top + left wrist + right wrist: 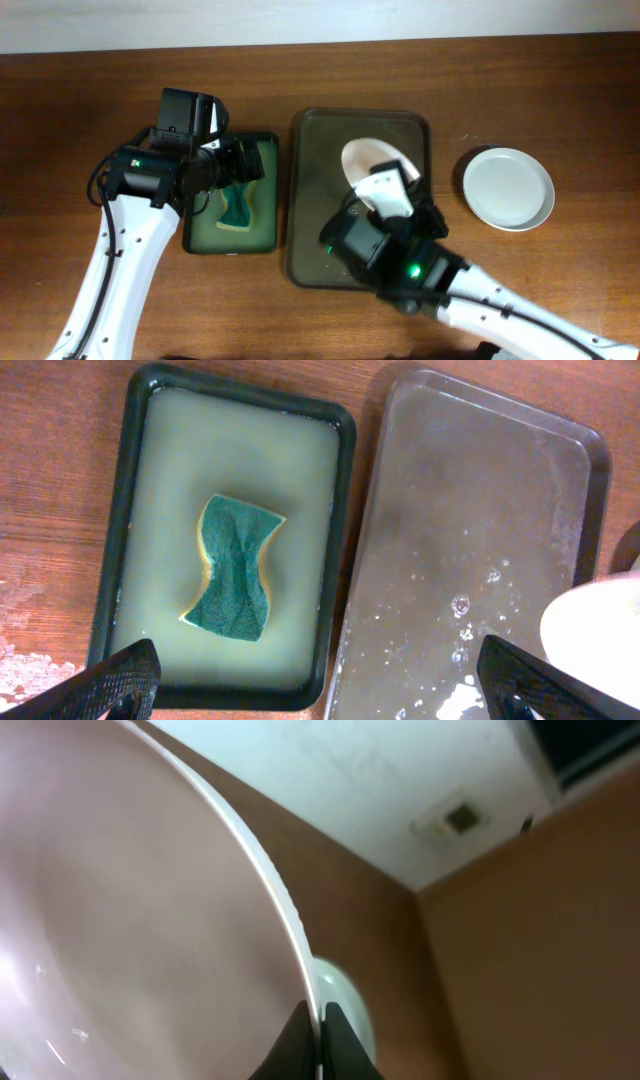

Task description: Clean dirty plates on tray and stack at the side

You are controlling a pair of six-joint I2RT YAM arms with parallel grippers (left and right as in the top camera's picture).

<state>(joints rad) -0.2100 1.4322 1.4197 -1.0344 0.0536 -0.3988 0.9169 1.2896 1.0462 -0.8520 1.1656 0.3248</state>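
Note:
A white plate [368, 158] is held tilted above the large dark tray [312, 200]. My right gripper [384, 188] is shut on its rim; the right wrist view shows the fingers [316, 1032] pinching the plate's edge [150, 920]. My left gripper [236, 162] is open and empty, hovering over the small green tray [230, 247] that holds a green and yellow sponge [238, 195]. In the left wrist view the open fingers [320, 680] straddle the border between the sponge tray [120, 510] and the wet large tray [470, 510]; the sponge [235, 565] lies flat, and the held plate [600, 630] shows at the right edge.
A clean white plate [508, 187] lies on the wooden table to the right of the large tray; it also shows behind the held plate in the right wrist view [348, 1005]. The large tray's floor is wet with foam spots.

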